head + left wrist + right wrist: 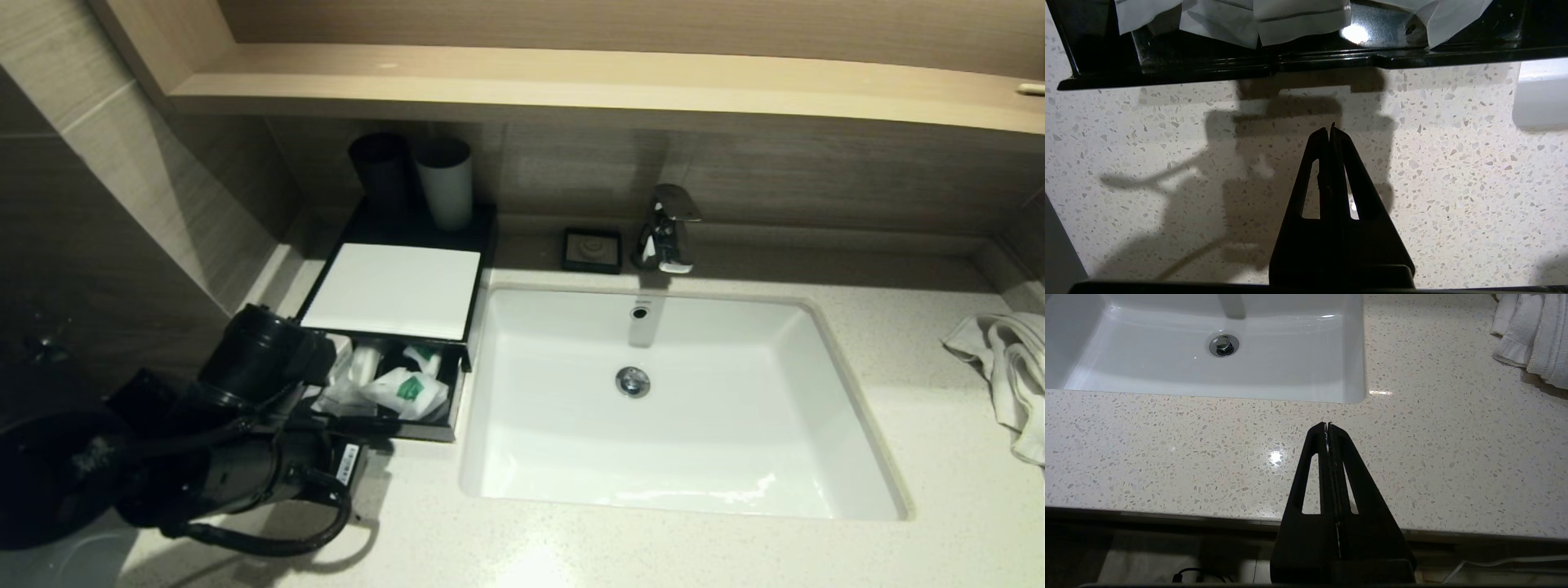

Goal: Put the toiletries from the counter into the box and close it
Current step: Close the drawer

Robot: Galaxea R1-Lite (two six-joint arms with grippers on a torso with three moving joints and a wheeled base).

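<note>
A black box (483,237) with a white sheet (392,290) on top stands left of the sink. Its drawer (424,430) is pulled out toward me and holds several white toiletry packets (404,392), some with green print. My left arm (245,457) is low over the counter right in front of the drawer. In the left wrist view my left gripper (1329,128) is shut and empty, pointing at the drawer's front edge (1290,65) a short gap away, with packets (1298,16) behind it. My right gripper (1327,424) is shut and empty over the counter's front edge.
A white sink (506,367) lies right of the box, with a chrome faucet (665,229) and a black soap dish (592,249) behind it. Two cups (445,184) stand on the box's back. A white towel (1008,367) lies at the far right. A wall closes the left.
</note>
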